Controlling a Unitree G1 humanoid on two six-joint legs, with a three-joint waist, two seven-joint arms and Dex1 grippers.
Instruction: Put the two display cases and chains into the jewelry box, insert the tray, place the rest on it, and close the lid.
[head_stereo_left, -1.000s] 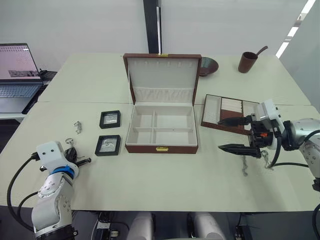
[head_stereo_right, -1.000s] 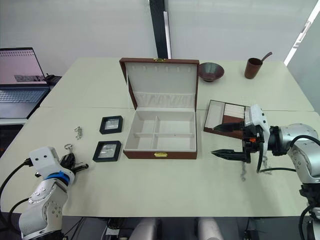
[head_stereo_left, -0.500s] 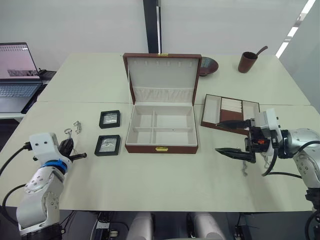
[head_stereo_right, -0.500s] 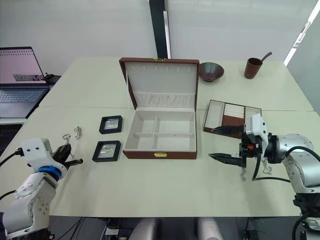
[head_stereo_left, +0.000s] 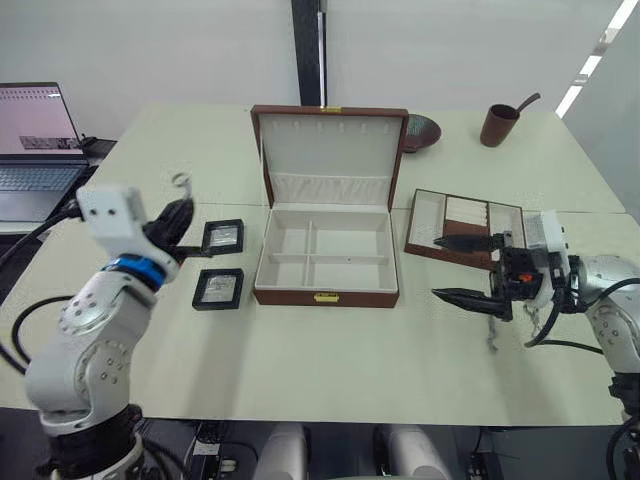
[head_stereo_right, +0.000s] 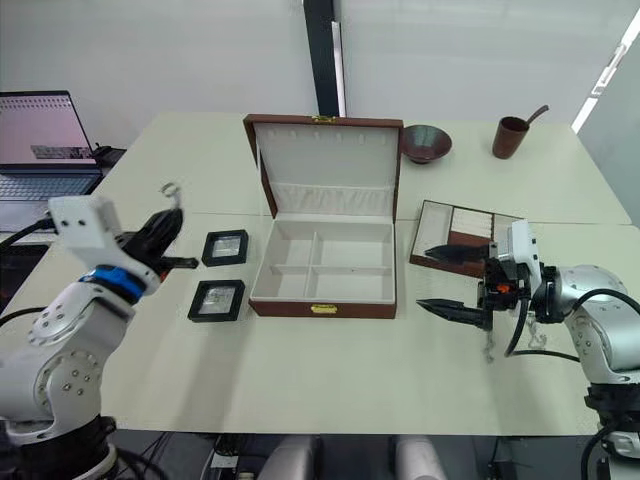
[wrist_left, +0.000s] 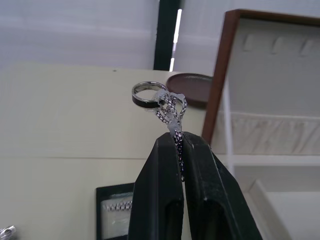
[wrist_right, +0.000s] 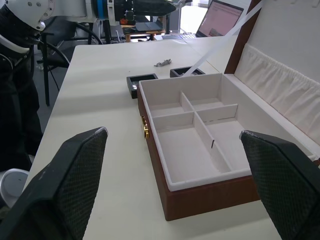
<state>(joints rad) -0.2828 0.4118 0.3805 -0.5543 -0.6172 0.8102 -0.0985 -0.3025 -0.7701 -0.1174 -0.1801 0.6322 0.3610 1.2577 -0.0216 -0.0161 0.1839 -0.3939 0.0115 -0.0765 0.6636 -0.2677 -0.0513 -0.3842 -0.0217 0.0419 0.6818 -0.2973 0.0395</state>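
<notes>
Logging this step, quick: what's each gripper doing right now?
Left gripper: shut on a chain with a ring.
Right gripper: open, holding nothing.

The large reddish-brown leather-look jewelry box (head_stereo_left: 325, 262) stands at the frame's centre, its cream-padded hinged lid (head_stereo_left: 329, 155) upright and its cream compartments empty. Left of it lie two small flat square black display cases (head_stereo_left: 223, 236) (head_stereo_left: 218, 288), one behind the other. The shallow brown divided tray (head_stereo_left: 462, 225) rests right of the box. One thin silvery chain with a ring (wrist_left: 164, 101) is pinched in the left pincer (wrist_left: 177, 141); another chain (head_stereo_left: 491, 330) lies at lower right.
</notes>
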